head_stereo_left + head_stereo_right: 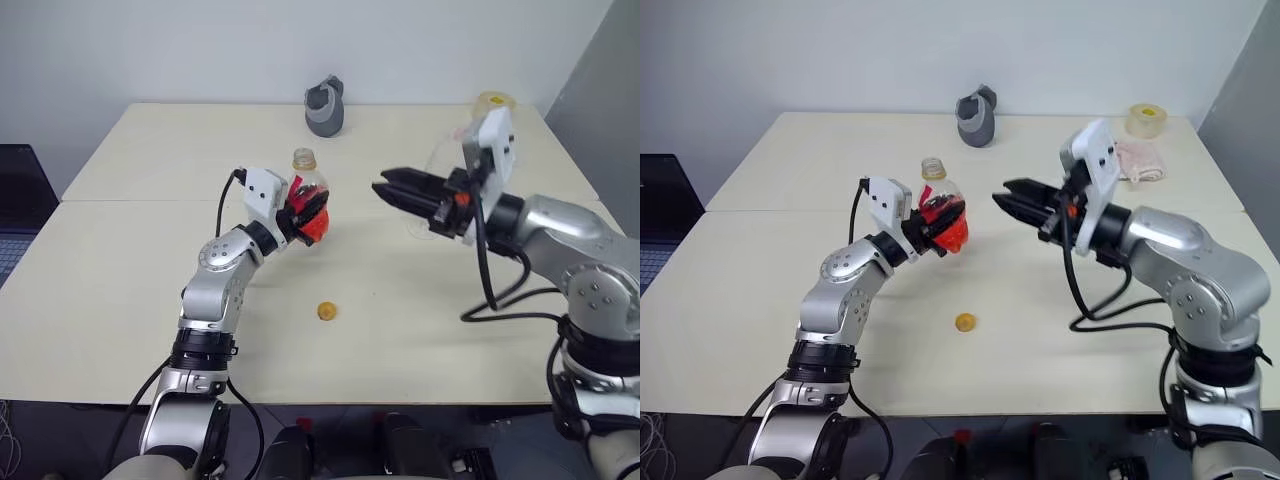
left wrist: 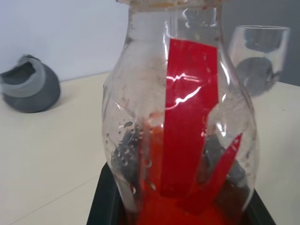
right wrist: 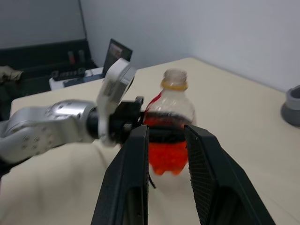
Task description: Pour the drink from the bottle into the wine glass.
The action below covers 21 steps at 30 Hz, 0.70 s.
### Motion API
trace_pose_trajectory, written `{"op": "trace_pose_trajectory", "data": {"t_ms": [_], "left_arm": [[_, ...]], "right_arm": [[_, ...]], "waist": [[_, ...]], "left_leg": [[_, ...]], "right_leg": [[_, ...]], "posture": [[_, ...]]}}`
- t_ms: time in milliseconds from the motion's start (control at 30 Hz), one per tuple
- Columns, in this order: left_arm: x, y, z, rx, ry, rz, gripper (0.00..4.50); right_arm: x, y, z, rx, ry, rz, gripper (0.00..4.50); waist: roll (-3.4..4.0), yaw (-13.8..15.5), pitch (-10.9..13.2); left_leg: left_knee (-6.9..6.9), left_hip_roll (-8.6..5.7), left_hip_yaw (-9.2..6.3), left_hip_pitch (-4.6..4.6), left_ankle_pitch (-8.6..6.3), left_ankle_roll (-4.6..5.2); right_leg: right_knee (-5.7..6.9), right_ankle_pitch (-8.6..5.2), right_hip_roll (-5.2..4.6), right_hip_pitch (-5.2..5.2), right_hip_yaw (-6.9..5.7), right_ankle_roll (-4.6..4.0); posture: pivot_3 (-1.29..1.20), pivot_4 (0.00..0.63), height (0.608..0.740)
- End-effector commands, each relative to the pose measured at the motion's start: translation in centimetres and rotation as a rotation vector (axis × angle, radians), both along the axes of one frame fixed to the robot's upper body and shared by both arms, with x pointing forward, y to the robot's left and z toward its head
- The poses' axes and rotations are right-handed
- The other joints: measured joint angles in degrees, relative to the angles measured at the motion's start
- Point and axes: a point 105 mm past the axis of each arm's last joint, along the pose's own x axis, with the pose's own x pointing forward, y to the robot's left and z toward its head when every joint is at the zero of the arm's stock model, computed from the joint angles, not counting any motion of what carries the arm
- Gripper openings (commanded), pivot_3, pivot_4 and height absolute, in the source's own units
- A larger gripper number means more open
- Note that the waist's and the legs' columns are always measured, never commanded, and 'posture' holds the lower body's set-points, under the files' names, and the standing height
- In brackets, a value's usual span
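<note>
Near the middle of the cream table (image 1: 120,300), the left hand (image 1: 305,212) pinches the bottle (image 1: 309,200) around its lower body, fingers pressed tight on it, holding it upright well above the surface. Cap is off the neck; a small yellow-orange cap (image 1: 326,311) lies on the table nearer the robot. The drink (image 2: 187,211) sits low in the bottle, red-orange, with a red label strip above it. Right hand (image 1: 392,191) hangs in the air to the right of the bottle, apart from it, pointing toward it, fingers a little spread and holding nothing. The wine glass (image 1: 438,190) stands on the table behind the right hand, partly hidden by it. Grey cup-like object (image 1: 326,106) at the far edge, a roll of tape (image 1: 1147,120) and a crumpled cloth (image 1: 1139,160) at the far right corner.
</note>
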Motion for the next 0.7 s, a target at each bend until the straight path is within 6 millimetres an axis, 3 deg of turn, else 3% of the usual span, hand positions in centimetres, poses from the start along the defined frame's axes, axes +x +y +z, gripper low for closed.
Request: {"op": "trace_pose_trajectory", "data": {"t_ms": [33, 333, 433, 533, 700], "left_arm": [[1.2, 2.8, 3.3, -0.031, -0.116, 0.153, 0.99], [2.5, 8.9, 3.4, -0.038, -0.131, 0.424, 0.99], [2.5, 9.7, 3.0, -0.042, -0.124, 0.458, 0.99], [2.3, 10.4, 2.1, -0.051, -0.107, 0.486, 0.99], [2.1, 11.0, 0.6, -0.088, -0.076, 0.511, 0.99]], "right_arm": [[-1.7, 0.6, -0.2, -0.029, -0.068, 0.097, 1.25], [0.4, 1.7, -1.4, 0.008, -0.111, 0.057, 1.25], [0.7, 1.9, -1.5, 0.020, -0.112, 0.049, 1.25], [0.6, 2.1, -2.1, 0.027, -0.092, 0.059, 1.82], [0.8, 2.1, -3.4, 0.021, -0.078, 0.026, 3.52]], "waist": [[-0.01, 0.0, 0.0], [-0.08, 0.0, 0.0], [-0.09, 0.3, 0.0], [-0.10, 0.7, 0.0], [-0.13, 0.9, 0.0]], "left_leg": [[0.00, 0.00, 0.01, 0.02, 0.00, 0.00], [0.00, 0.01, -0.03, 0.06, 0.06, -0.12], [0.00, 0.01, -0.06, 0.04, 0.07, -0.14], [0.00, 0.02, -0.08, 0.01, 0.08, -0.15], [0.01, 0.02, -0.08, 0.02, 0.08, -0.15]], "right_leg": [[0.00, 0.00, 0.02, 0.00, 0.02, 0.00], [0.00, 0.00, 0.05, 0.02, -0.01, 0.00], [-0.01, 0.00, 0.02, 0.01, -0.01, 0.00], [-0.04, 0.00, -0.03, 0.00, -0.01, 0.00], [-0.02, 0.00, -0.07, 0.00, -0.01, 0.00]], "posture": [[0.00, 0.150, 0.740], [0.00, 0.150, 0.740], [0.00, 0.150, 0.740], [0.00, 0.150, 0.740], [0.00, 0.150, 0.740]]}}
